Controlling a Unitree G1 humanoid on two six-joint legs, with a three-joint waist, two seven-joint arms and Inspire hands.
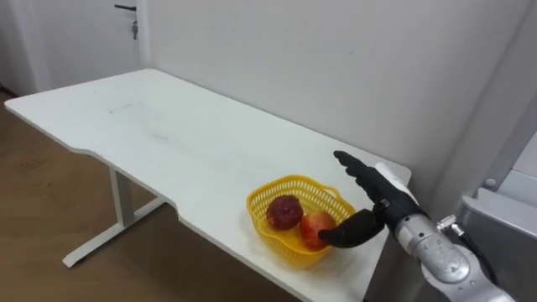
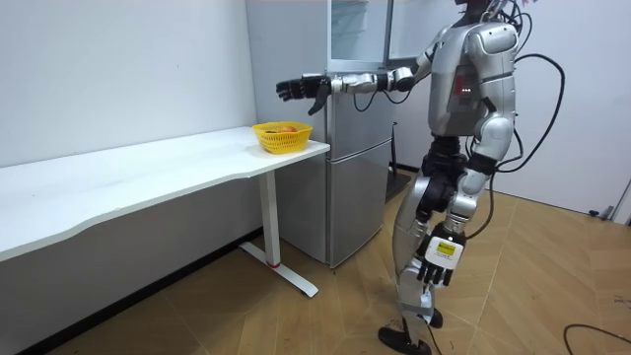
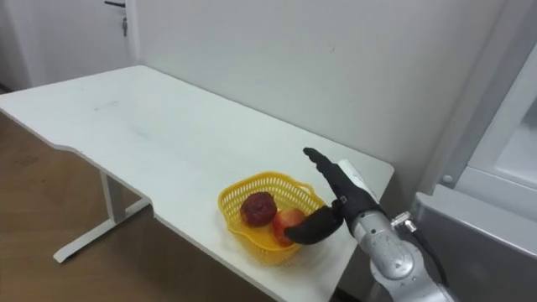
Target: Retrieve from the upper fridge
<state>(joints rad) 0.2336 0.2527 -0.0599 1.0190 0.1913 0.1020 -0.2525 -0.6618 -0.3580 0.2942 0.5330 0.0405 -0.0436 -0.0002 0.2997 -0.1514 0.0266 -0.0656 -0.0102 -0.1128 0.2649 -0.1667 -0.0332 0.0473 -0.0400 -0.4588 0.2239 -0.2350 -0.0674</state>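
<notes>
Fridge – grey, at the middle of the room view, with the robot standing just right of it. A long white surface runs off to the left. At the surface's end nearest the fridge sits a yellow basket holding a dark red fruit and an orange-red fruit. The right hand hovers above the basket, fingers straight and close together – holding nothing. The left hand hangs relaxed at the robot's side.

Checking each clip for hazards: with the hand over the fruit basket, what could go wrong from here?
1. The yellow basket sits near the table edge. The open right hand above it could clip its rim and nudge it off.
2. The upper fridge looks open beside the outstretched arm, so swinging back might strike it.
</notes>
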